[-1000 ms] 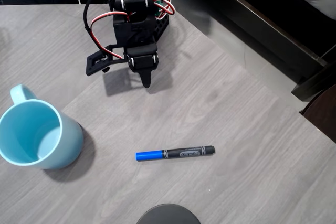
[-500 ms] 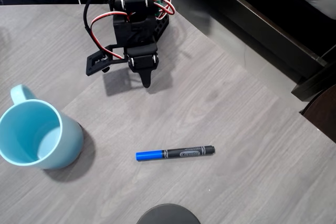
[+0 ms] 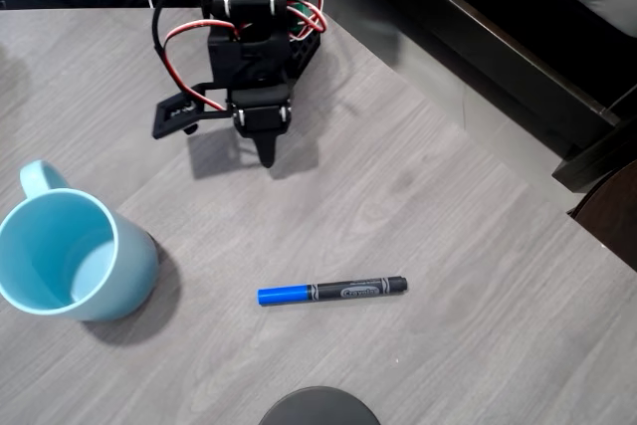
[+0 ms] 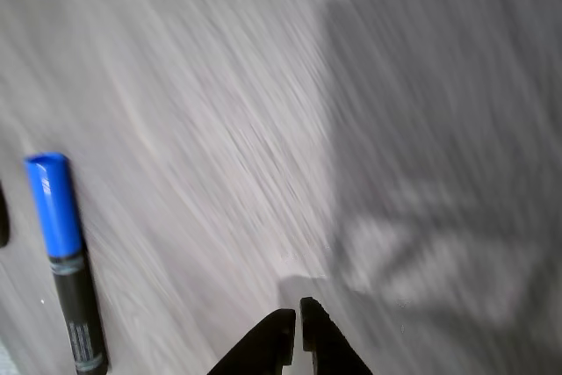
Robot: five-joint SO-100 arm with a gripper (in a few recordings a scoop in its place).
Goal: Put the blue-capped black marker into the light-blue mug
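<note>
- The blue-capped black marker (image 3: 332, 291) lies flat on the grey table (image 3: 468, 246) in the lower middle of the overhead view, cap to the left, well apart from the gripper (image 3: 267, 151), which we see in the upper middle of the frame.
- We see the gripper's two dark fingers pressed together with nothing between them; in the wrist view their tips (image 4: 293, 327) meet at the bottom centre, above bare table.
- In the wrist view we find the marker (image 4: 66, 256) at the lower left edge, cap uppermost, and the wood grain is blurred.
- The overhead view gives us the light-blue mug (image 3: 70, 254) at the left edge, upright, handle toward the upper left, well left of the marker.
- We see only the mug's pale inside.
</note>
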